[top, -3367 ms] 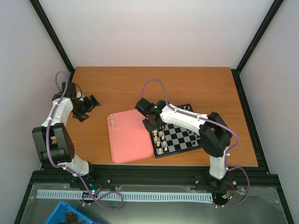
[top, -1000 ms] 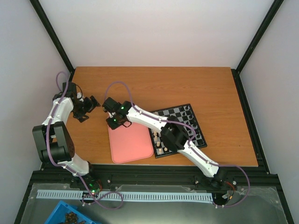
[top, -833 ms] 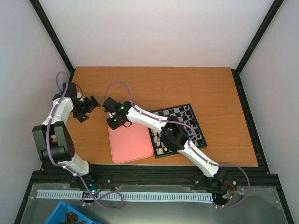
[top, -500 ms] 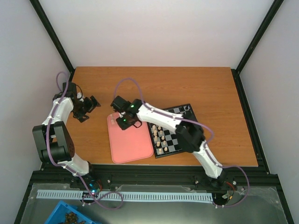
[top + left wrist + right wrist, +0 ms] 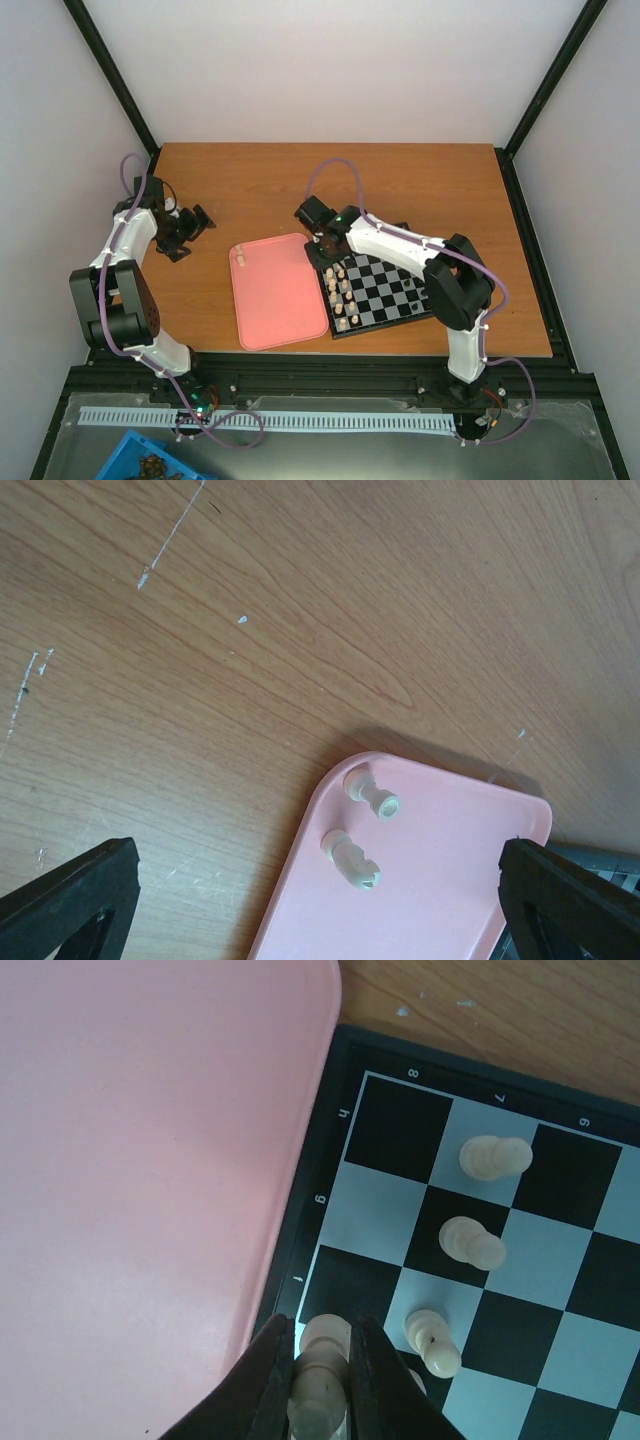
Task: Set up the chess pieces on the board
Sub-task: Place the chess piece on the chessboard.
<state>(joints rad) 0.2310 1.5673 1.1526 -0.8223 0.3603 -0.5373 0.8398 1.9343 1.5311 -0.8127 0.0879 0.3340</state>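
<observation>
The board (image 5: 385, 292) lies right of a pink tray (image 5: 278, 292), with several cream chess pieces (image 5: 344, 295) standing on its left columns. My right gripper (image 5: 320, 1385) is shut on a cream chess piece (image 5: 322, 1380) and holds it over the board's (image 5: 520, 1260) left edge, by the tray (image 5: 150, 1160); it shows in the top view (image 5: 325, 252). Three cream pieces (image 5: 472, 1242) stand on nearby squares. Two cream pieces (image 5: 362, 825) stand upright in the tray's (image 5: 440, 880) far left corner, also seen from above (image 5: 240, 259). My left gripper (image 5: 185, 232) is open and empty left of the tray.
A few dark pieces (image 5: 402, 232) stand at the board's right side. The wooden table (image 5: 250, 190) ends at black frame rails on all sides but the far one. A blue bin (image 5: 150, 465) sits below the table's near edge.
My right gripper went from the board to the tray's far left corner, took a cream piece, and came back to the board's left edge. The left arm has not moved.
</observation>
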